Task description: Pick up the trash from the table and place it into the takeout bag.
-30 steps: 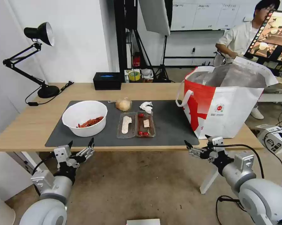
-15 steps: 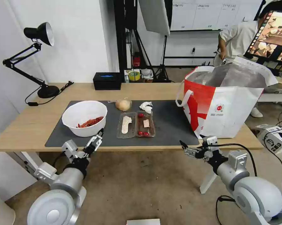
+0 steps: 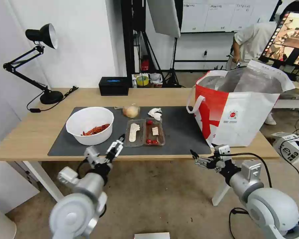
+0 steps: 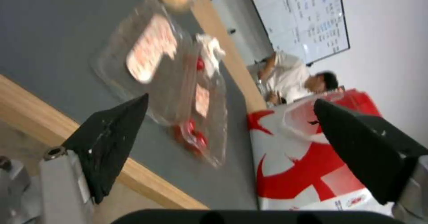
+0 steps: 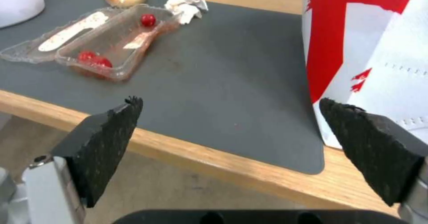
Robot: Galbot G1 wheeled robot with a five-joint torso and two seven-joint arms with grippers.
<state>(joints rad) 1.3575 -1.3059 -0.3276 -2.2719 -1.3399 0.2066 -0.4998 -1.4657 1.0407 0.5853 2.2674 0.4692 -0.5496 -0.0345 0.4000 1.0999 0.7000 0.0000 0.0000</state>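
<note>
Left gripper [image 3: 117, 145] has swung inward to the table [image 3: 30, 132] front edge.

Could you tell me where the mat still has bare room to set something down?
Free: the dark grey mat between the clamshell tray and the takeout bag. Crowded: the white bowl, tray, wrapped lump and tissue.

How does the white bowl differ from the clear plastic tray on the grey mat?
The white bowl is round, opaque and deep; the clear tray is rectangular, see-through and shallow, lying open in two halves. The bowl holds red scraps, while the tray holds a few small red tomatoes. The bowl sits to the robot's left of the tray. Both rest on the dark mat, untouched by either gripper.
</note>
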